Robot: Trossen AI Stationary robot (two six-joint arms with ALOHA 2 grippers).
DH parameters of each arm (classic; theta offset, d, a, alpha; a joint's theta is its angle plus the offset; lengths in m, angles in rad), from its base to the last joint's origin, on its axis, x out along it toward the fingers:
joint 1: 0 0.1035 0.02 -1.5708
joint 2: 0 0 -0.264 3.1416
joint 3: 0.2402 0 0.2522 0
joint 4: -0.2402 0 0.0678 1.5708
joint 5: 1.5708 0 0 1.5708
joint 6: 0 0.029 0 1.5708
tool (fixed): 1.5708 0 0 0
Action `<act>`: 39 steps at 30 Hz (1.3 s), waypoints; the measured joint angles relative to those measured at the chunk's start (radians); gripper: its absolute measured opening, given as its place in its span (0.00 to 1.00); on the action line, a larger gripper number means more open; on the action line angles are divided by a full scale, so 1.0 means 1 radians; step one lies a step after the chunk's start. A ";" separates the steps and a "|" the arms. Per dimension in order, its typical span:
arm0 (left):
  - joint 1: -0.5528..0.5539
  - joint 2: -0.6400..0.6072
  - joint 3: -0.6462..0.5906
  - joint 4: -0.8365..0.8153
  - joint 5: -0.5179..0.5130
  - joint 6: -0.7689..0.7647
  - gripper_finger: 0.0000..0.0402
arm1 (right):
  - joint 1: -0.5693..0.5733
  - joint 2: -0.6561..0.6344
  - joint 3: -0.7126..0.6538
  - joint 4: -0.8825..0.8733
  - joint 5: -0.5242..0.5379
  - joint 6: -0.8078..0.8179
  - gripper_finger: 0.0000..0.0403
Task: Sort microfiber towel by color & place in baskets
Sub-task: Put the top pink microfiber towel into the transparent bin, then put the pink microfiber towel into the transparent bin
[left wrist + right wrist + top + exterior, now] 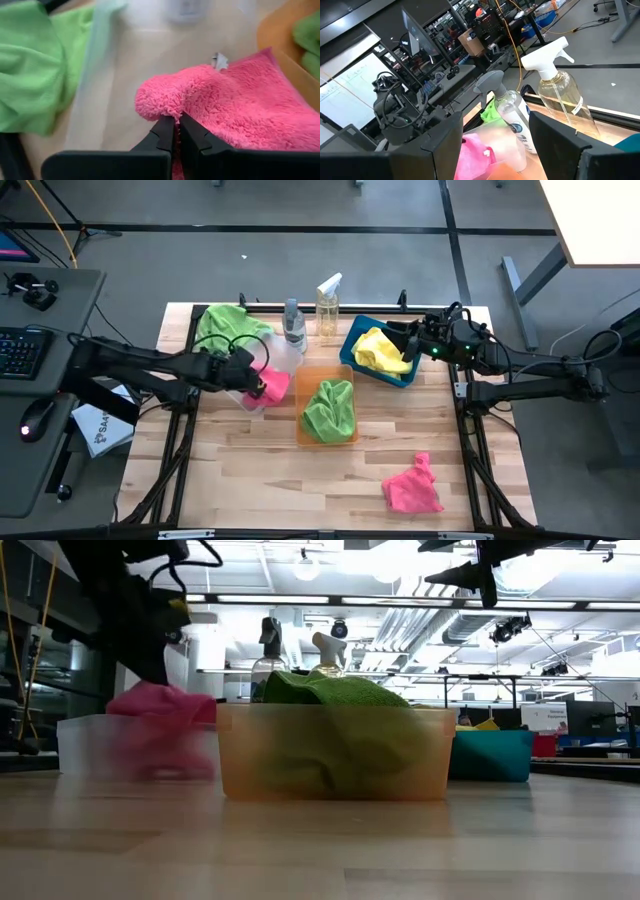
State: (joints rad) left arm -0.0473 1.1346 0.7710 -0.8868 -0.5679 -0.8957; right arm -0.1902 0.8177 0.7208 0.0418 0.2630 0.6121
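My left gripper is shut on a pink towel over the clear basket, also in the low view. A lime green towel fills the orange basket. A yellow towel lies in the blue basket. My right gripper hovers open above the blue basket's far side, touching nothing. A second green towel lies on the table at the far left. A second pink towel lies at the near right. My left gripper pinches a bunched fold of the pink towel between its two shut fingers. It comes slanting down from the table's left. The rest of the towel spreads away from the fingers inside the clear basket, toward the orange basket's wall.
Two spray bottles stand at the far edge behind the baskets. The three baskets sit close together across the table's middle. Bare wood shows along the near side, left of the loose pink towel.
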 joint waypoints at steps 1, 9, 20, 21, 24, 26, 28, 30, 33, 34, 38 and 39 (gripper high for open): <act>0.007 0.005 0.006 -0.007 -0.016 -0.001 0.00 | 0.000 0.000 0.000 0.000 0.000 0.000 0.56; 0.158 0.065 0.019 -0.121 -0.056 -0.005 0.00 | 0.000 0.000 0.000 0.000 0.000 0.016 0.56; 0.159 0.116 0.019 0.189 0.145 0.168 0.02 | 0.000 0.000 0.000 0.000 -0.058 0.020 0.56; 0.160 0.120 0.019 0.182 0.143 0.170 0.03 | 0.001 0.000 0.000 -0.001 -0.083 0.024 0.56; 0.176 0.123 0.019 0.162 0.152 0.191 0.10 | 0.001 0.000 0.000 -0.001 -0.168 0.061 0.56; 0.187 0.115 0.019 0.160 0.175 0.192 0.17 | 0.001 0.000 0.000 -0.001 -0.223 0.064 0.56; 0.194 0.102 0.029 0.143 0.195 0.193 0.23 | 0.001 0.000 0.000 -0.001 -0.264 0.068 0.56; 0.199 0.087 0.054 0.135 0.211 0.194 0.30 | 0.001 0.000 0.000 -0.001 -0.282 0.081 0.56; 0.208 0.057 0.108 0.109 0.247 0.240 0.37 | 0.001 0.000 0.000 -0.001 -0.316 0.088 0.56; 0.211 0.043 0.131 0.104 0.260 0.261 0.39 | 0.001 0.000 0.000 -0.001 -0.335 0.098 0.56; 0.220 -0.031 0.231 0.104 0.293 0.301 0.43 | 0.014 0.005 0.000 0.003 -0.440 0.223 0.56; 0.220 -0.052 0.255 0.115 0.291 0.312 0.43 | 0.034 0.010 0.000 0.006 -0.451 0.259 0.56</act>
State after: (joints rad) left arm 0.1722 1.0825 1.0257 -0.7717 -0.2771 -0.5841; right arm -0.1562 0.8280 0.7208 0.0479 -0.1884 0.8707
